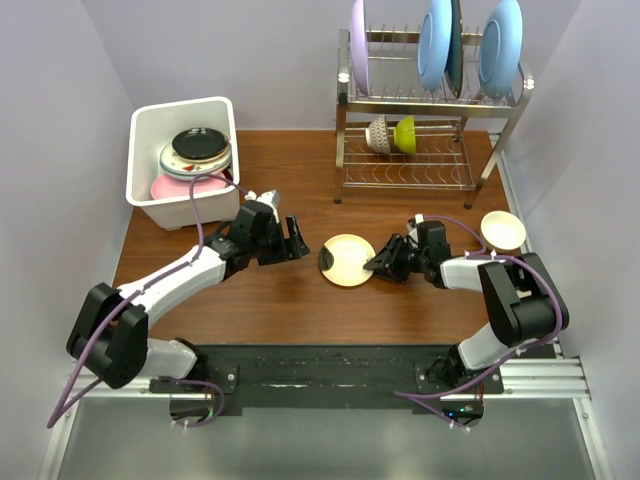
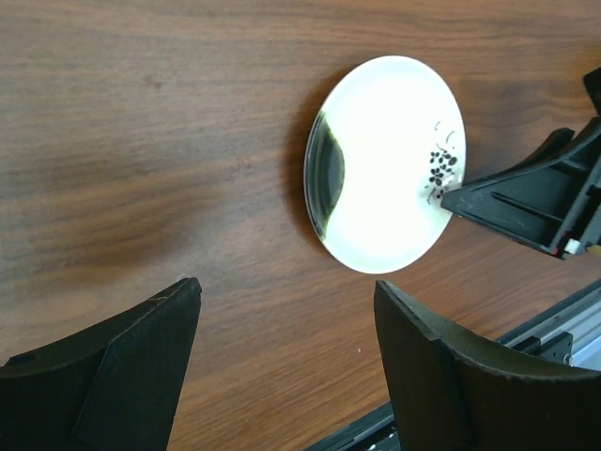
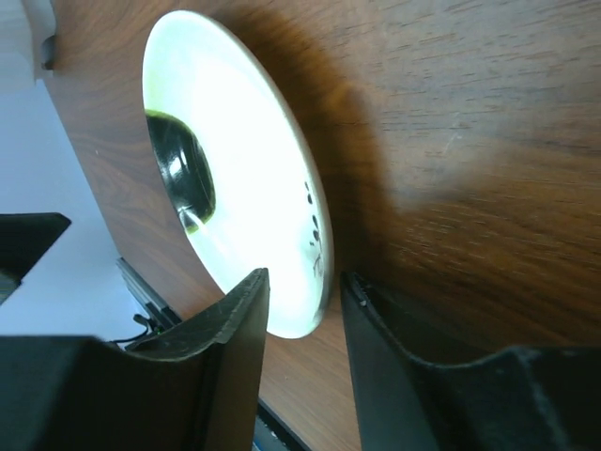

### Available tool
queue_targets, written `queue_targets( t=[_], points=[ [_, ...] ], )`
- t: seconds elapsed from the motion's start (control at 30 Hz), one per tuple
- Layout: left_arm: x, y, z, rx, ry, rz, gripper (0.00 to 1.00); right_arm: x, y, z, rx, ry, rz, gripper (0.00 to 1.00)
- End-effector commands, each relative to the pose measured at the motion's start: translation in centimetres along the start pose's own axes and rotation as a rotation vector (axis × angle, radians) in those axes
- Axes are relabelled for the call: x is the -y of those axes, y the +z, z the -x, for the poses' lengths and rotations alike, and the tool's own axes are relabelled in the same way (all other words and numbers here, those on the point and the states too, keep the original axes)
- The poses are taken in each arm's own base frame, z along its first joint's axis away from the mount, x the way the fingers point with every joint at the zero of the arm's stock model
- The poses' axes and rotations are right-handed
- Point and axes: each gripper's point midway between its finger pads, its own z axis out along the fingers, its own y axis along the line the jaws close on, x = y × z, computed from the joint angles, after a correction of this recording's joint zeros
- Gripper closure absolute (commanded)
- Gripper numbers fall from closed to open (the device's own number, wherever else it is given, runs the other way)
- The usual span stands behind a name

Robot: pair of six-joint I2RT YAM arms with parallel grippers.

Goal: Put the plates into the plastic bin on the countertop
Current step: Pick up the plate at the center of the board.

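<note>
1. My left fingers point(image 2: 122, 366) hang spread, just right of the bin point(image 1: 185, 104).
2. My right fingers point(image 3: 225, 357) straddle the rim of the yellow plate point(image 1: 347, 260); pinching or not, I cannot tell.
3. The plate lies on the surface point(image 1: 300, 300), farther right.

Inside the plastic bin point(image 1: 184, 104), the pink plate point(image 1: 172, 188) is mostly hidden beneath the stack point(image 1: 198, 148) above it.

Yellowish plate point(image 1: 347, 260) w/ blk speckles; red-brown wood-grain countertop point(image 1: 300, 305).

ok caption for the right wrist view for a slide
Right gripper straddling the rim of the small yellowish plate on the wooden countertop, jaws not yet clamped.
</note>
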Motion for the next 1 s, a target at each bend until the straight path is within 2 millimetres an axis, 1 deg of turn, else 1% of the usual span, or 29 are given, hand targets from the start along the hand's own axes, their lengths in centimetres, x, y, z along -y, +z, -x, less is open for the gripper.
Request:
queue_targets(
  t=[0.0,0.1,0.23,0.3,0.33,0.4,0.53,0.7,0.73,0.8,0.83,0.9,0.93,0.97],
  points=[
    [0.0,1.3,-0.5,0.016,-0.035,0.001,0.21,4.0,0.5,-0.8,0.004,0.031,-0.155,0.61],
    [-0.2,1.8,-1.4,0.004,-0.045,0.000,0.20,4.2,0.5,-0.8,0.001,0.031,-0.162,0.71],
    [-0.3,2.6,-1.8,0.001,-0.041,-0.009,0.19,4.4,0.5,-1.2,-0.008,0.033,-0.165,0.76],
    [-0.6,3.0,-2.2,-0.006,-0.039,-0.013,0.19,4.5,0.6,-1.2,-0.011,0.029,-0.164,0.82],
    [-0.7,3.5,-2.5,-0.006,-0.043,-0.024,0.19,4.5,0.5,-1.3,-0.016,0.030,-0.162,0.83],
    [-0.1,4.1,-2.6,-0.003,-0.044,-0.064,0.20,4.5,0.5,-1.4,-0.020,0.025,-0.160,0.85],
    [0.4,5.8,-3.2,-0.002,-0.063,-0.133,0.22,4.7,0.5,-1.7,-0.029,0.019,-0.164,0.86],
    [1.1,7.3,-3.4,-0.013,-0.062,-0.187,0.29,4.8,0.4,-1.9,-0.036,0.010,-0.165,0.86],
    [1.3,7.8,-3.5,-0.016,-0.057,-0.197,0.30,4.9,0.3,-1.9,-0.037,0.012,-0.168,0.86],
    [1.6,8.3,-3.8,-0.031,-0.052,-0.219,0.34,4.8,0.4,-2.0,-0.043,0.009,-0.164,0.86],
    [1.9,8.9,-3.9,-0.037,-0.046,-0.234,0.35,4.8,0.4,-2.0,-0.045,0.010,-0.164,0.86],
    [2.3,9.3,-4.5,-0.066,-0.039,-0.254,0.41,4.8,0.5,-2.0,-0.047,0.009,-0.159,0.86],
    [2.3,9.9,-4.9,-0.080,-0.037,-0.251,0.43,4.8,0.4,-2.0,-0.047,0.010,-0.158,0.86],
    [2.8,10.1,-5.3,-0.091,-0.031,-0.263,0.47,4.8,0.4,-2.1,-0.050,0.009,-0.157,0.86]
  ],
)
